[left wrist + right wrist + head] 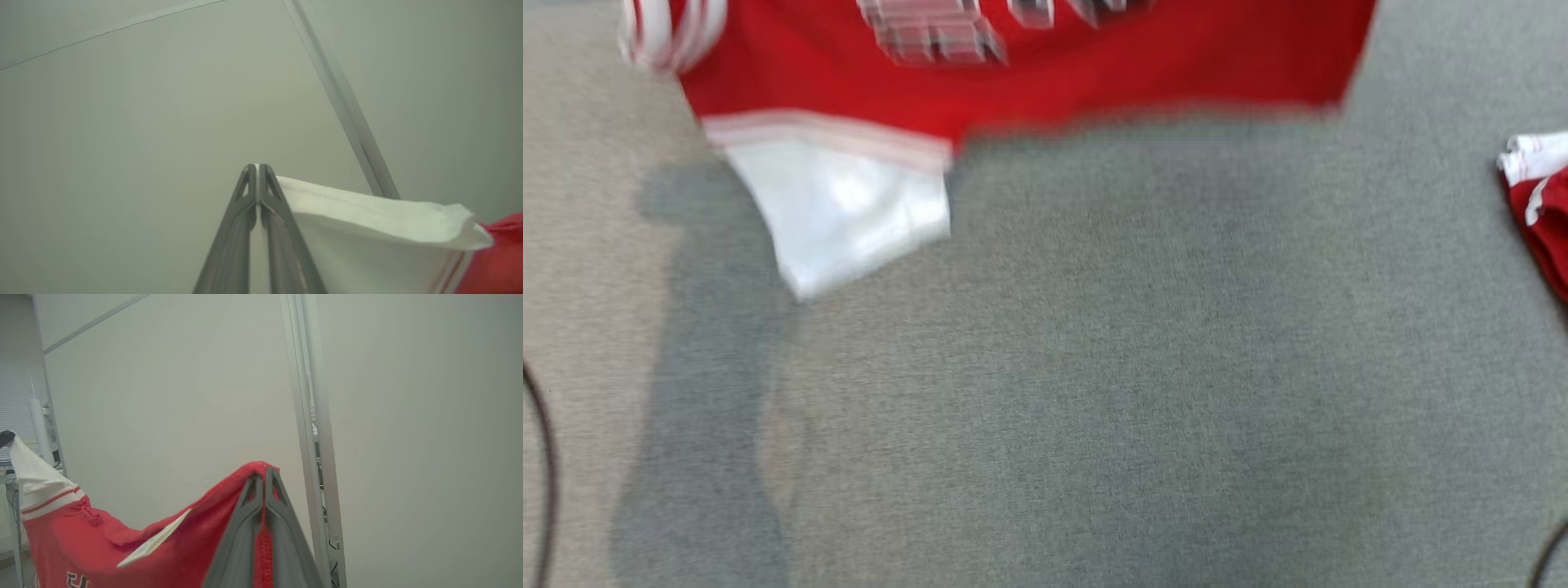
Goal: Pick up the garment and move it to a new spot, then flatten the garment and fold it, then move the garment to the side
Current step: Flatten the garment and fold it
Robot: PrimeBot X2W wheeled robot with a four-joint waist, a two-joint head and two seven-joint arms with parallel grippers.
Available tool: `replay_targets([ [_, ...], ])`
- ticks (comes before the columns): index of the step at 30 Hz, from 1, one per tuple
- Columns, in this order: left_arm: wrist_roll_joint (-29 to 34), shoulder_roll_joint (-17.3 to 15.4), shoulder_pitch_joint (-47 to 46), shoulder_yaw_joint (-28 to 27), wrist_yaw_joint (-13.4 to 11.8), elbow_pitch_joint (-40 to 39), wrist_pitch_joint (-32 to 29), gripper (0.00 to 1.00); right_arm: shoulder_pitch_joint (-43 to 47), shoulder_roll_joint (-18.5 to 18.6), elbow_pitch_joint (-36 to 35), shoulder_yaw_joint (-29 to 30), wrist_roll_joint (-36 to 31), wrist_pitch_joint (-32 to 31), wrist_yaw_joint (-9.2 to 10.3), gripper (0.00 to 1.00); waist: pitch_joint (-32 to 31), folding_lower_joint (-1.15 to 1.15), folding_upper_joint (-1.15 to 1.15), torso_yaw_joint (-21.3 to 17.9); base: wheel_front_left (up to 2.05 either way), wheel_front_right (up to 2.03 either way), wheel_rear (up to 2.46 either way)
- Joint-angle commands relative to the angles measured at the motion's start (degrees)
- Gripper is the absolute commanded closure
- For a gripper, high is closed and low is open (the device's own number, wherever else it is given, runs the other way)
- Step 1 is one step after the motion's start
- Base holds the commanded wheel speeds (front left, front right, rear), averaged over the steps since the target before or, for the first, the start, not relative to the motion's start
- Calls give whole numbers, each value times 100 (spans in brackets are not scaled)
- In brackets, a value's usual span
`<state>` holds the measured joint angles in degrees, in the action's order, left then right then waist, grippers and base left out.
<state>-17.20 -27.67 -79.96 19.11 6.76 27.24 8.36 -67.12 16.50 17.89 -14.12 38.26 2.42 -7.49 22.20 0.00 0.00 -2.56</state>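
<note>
While the head view is blurred, it shows the garment (1029, 90), red with blurred lettering, spread across the top of the frame above a grey cloth surface (1143, 367). A white sleeve (841, 212) with a striped band hangs from its lower left side. A shadow lies on the surface below and left of the sleeve.

Left gripper (257, 166): both fingers pressed together, clamped on the edge of the white sleeve, which runs off to the right in the left wrist view and meets red cloth at the frame edge.

Right gripper (264, 471): fingers together, clamped on a peak of red cloth. From there the garment sags leftward in the right wrist view, then rises to the white sleeve at the far left. A pale label (155, 539) lies on the red cloth.

Behind both grippers stands a plain pale wall (184, 396) with a light post (306, 396).

A second red and white cloth (1543, 212) lies at the right edge of the surface, well apart from the garment. A dark cable (543, 457) curves along the lower left edge.
</note>
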Motion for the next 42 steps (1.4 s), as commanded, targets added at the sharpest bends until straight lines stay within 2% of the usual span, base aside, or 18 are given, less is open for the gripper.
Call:
replay_targets([
  [1,92,-86,-245,7,6,336,43,100,-285,-121,346,-46,50,197,0,100,287,0,0,-188,0,0,0],
  [5,122,-132,-962,-84,-72,1328,136,100,-1213,-445,1560,-224,68,751,1,100,461,0,0,-333,0,0,0],
  [8,5,-33,-1169,-135,-69,1944,181,100,-1606,-681,2377,-421,25,955,0,100,507,0,0,-345,0,0,0],
  [11,-227,146,-1338,-180,-20,2401,174,100,-1885,-753,2982,-597,61,1042,0,100,599,0,0,-295,0,0,0],
  [14,-537,381,-1218,-230,30,2789,137,100,-1906,-792,3324,-879,190,992,0,100,706,0,0,-213,0,0,0],
  [19,-1118,787,-588,-283,72,3077,161,100,-1479,-511,3315,-1424,508,1061,0,100,826,0,0,-17,0,0,0],
  [20,-1070,885,-309,-103,72,3048,191,100,-1283,-423,3267,-1508,615,1094,0,100,803,0,0,52,0,0,0],
  [22,-1388,1051,216,-52,67,2914,322,100,-924,-218,3106,-1649,770,1162,0,100,768,0,0,137,0,0,0],
  [26,-1814,1172,1423,2,68,2423,571,100,73,108,2662,-1884,1122,1263,0,100,601,0,0,258,0,0,0],
  [31,-2050,1123,3020,-122,70,1528,665,100,1446,384,1926,-1745,1388,1291,0,100,351,0,0,262,0,0,0],
  [32,-2050,1123,3020,-122,70,1528,665,100,1446,384,1926,-1745,1388,1291,0,100,351,0,0,262,0,0,0],
  [39,-1956,844,5408,-367,-486,-371,648,100,3360,499,974,-1163,1323,1291,0,100,-174,0,0,252,0,0,0],
  [42,-2053,689,6369,-392,-814,-1465,329,100,4085,631,627,-972,1303,1292,0,100,-408,0,0,334,0,0,0],
])
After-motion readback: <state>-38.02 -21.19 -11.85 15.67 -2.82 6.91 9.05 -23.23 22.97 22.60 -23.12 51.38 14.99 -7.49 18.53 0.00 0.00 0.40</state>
